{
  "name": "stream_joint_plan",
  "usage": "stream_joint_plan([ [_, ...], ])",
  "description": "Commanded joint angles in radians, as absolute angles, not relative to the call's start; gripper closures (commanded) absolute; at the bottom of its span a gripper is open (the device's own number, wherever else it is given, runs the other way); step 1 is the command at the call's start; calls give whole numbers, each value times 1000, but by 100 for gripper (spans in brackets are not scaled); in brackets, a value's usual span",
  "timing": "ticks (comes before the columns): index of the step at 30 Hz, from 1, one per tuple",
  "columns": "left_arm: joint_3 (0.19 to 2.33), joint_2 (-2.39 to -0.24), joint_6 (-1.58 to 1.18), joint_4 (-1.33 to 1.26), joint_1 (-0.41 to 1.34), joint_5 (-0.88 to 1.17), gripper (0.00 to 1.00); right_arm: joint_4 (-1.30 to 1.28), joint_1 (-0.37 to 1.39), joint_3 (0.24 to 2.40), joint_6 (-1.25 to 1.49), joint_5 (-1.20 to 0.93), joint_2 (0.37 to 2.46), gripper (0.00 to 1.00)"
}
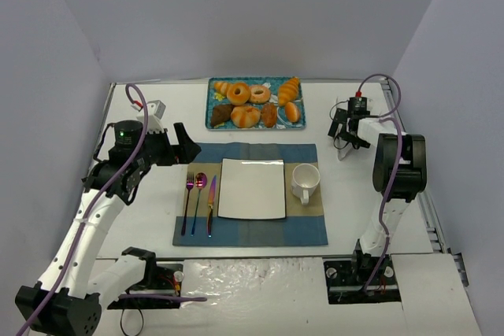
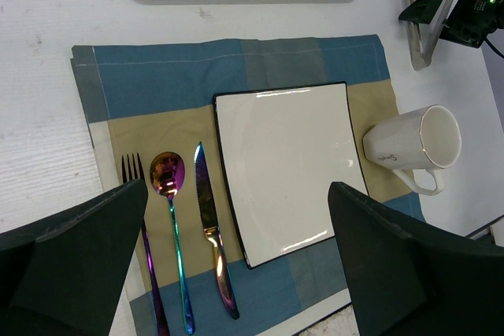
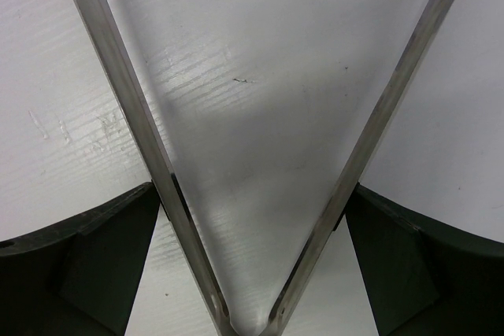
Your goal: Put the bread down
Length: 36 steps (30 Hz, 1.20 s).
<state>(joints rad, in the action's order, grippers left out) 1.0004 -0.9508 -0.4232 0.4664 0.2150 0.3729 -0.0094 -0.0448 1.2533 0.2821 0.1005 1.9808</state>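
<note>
Two claws hang above the white worktop (image 1: 161, 194). The left claw (image 2: 236, 188) has its fingers spread wide and holds nothing. Directly beneath it lies a blue-and-tan placemat (image 2: 157, 76). Ranged across the gap between the fingers are a fork (image 2: 132, 169), a spoon (image 2: 168, 175), a knife (image 2: 209, 218) and a square white plate (image 2: 283, 171) with a dark rim. Just ahead of the finger on the plate side, a white cup (image 2: 429, 143) stands upright at the placemat's edge, its handle turned towards the arm bases.

The right claw (image 3: 253, 190) has its jaws at their widest and holds a pair of metal tongs (image 3: 134, 116). Each tong arm rests against the inner face of one finger, and the arms splay apart ahead of the claw over the worktop. Whether the tong tips touch the surface cannot be told.

Beyond the placemat, ahead of the left claw and to the left of the right claw, sits a teal patterned tray (image 1: 210, 108) of pastries. The bread (image 1: 292, 112), a small smooth golden-orange oval, lies in the tray at the corner nearest the right claw. It is just in front of a ridged croissant (image 1: 290, 88). Ring doughnuts (image 1: 239, 94) lie farther to that claw's left. The bread is apart from both claws and from the tongs.
</note>
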Motion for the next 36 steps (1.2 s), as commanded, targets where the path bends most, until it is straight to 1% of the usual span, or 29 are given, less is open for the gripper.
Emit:
stream_joint_plan([
  [1,1026,-949,-408,418,221,379,3,-34,-43,1273,282,114,2009,2],
  [4,1026,-948,-408,419,221,379,3,-32,-41,1273,284,109,2016,5],
  [13,1025,-945,-410,417,221,376,3,-32,-23,1267,288,104,2017,22],
  [19,1023,-940,-410,417,221,377,3,-32,-6,1264,293,125,2013,30],
  [29,1023,-937,-408,419,221,377,3,-32,47,1263,300,195,1970,50],
  [31,1023,-936,-407,419,221,377,3,-30,51,1260,304,206,1955,53],
  [36,1023,-936,-407,420,221,377,3,-29,66,1246,315,247,1913,53],
])
